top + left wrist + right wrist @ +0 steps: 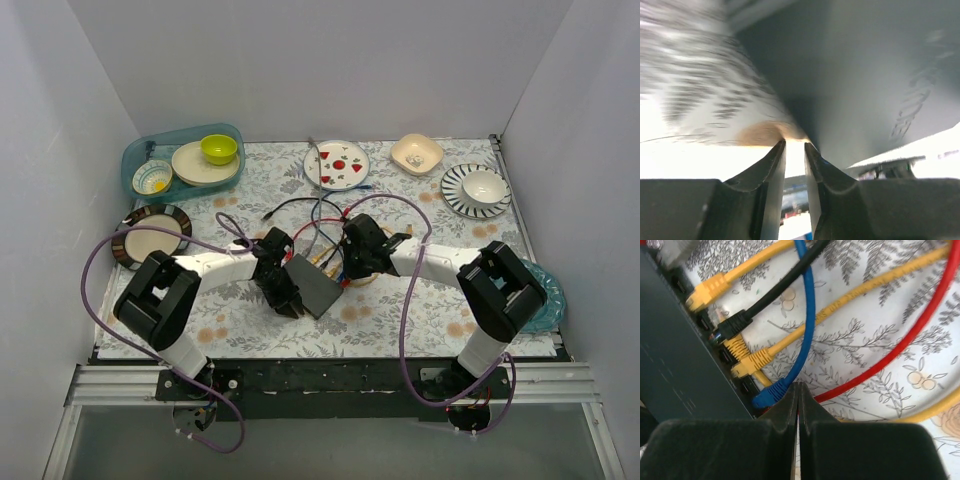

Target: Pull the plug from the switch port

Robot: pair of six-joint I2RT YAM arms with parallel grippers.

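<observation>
We see the switch (316,287) mid-frame in the top view, left gripper (795,144) at its left edge, jaws narrow, nothing between. Right gripper (798,387) jaws pressed together, empty, just beside the blue plug (769,396). It looks still seated; pull not yet done.

Both arms look like the same build on my feed: left arm (218,265) and right arm (438,262) have white links with chunky black joint housings. A purple cable (403,335) loops off each, down to the black mounting plate (320,377). Fingers on the left gripper (795,150) are matte black and taper to thin tips. The right gripper (798,390) has the same black moulding.
</observation>
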